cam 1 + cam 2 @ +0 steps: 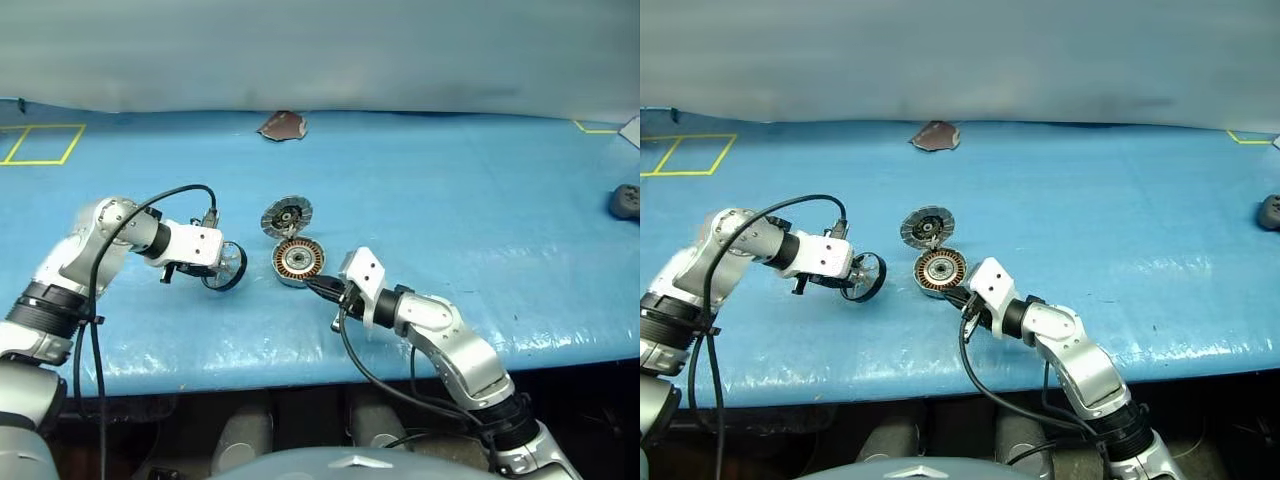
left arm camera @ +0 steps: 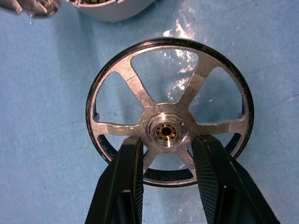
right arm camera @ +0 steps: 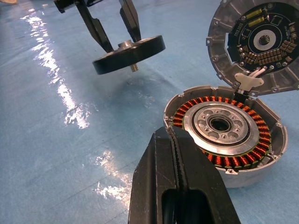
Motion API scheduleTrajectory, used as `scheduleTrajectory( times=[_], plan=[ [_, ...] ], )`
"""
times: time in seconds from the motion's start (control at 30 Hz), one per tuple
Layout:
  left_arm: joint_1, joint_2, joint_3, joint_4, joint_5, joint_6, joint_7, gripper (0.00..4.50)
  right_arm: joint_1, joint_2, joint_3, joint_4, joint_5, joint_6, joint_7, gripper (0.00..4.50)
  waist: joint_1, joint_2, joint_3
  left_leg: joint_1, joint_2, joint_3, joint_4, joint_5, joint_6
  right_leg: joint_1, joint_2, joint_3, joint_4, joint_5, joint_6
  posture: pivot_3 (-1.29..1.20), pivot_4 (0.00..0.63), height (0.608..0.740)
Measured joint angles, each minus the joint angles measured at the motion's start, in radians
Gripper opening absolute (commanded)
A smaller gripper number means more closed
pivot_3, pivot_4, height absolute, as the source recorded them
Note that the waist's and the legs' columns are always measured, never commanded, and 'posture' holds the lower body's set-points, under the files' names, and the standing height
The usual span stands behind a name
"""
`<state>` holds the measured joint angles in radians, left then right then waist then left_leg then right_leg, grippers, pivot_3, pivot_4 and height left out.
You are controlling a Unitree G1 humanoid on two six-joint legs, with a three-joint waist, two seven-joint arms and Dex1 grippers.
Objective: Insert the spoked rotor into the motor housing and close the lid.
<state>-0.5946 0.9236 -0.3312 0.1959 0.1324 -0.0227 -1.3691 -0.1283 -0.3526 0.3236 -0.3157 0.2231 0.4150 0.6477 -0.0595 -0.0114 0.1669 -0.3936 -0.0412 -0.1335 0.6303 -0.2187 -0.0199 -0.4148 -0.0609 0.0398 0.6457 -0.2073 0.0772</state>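
Left gripper (image 2: 166,154) partly closed on hub of spoked rotor (image 2: 168,112), held clear above blue table (image 1: 480,200), just beside motor housing (image 3: 229,130); lid (image 3: 257,44) hinged open behind; right gripper (image 3: 175,154) shut, empty, tips at housing rim. Step: transfer; next: centre rotor over housing hub, lower level. Rotor underside, contact at rim unclear.

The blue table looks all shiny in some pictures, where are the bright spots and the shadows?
In the right wrist view, white glare streaks the blue table cover, and a soft shadow lies under the spoked rotor held up by the left pincer. In the left wrist view, glare glints through the spokes. In the head views, the cover shines near its front edge.
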Motion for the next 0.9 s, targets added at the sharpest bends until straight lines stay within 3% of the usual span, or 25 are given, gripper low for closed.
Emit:
scheduleTrajectory(
  times=[0.5, 0.9],
  plan=[
    [-0.054, -0.058, 0.014, 0.068, -0.115, 0.0, -0.065, 1.22, 0.061, 0.008, -0.038, 0.112, -0.003, -0.09, 0.021, 0.0, 0.001, 0.0, 0.0, 0.0, 0.0, 0.0, 0.001, 0.0, 0.0, 0.001, 0.0, 0.0, 0.001, 0.0, 0.0, 0.0, 0.15, 0.74],
    [-0.129, -0.132, 0.014, 0.129, -0.153, 0.108, -0.113, 1.22, 0.093, 0.016, -0.038, 0.12, -0.022, -0.127, 0.006, 0.0, -0.001, 0.0, 0.0, 0.0, 0.0, 0.0, 0.002, 0.0, 0.0, 0.001, 0.001, 0.001, 0.001, 0.0, 0.001, 0.0, 0.15, 0.74]
  ],
)
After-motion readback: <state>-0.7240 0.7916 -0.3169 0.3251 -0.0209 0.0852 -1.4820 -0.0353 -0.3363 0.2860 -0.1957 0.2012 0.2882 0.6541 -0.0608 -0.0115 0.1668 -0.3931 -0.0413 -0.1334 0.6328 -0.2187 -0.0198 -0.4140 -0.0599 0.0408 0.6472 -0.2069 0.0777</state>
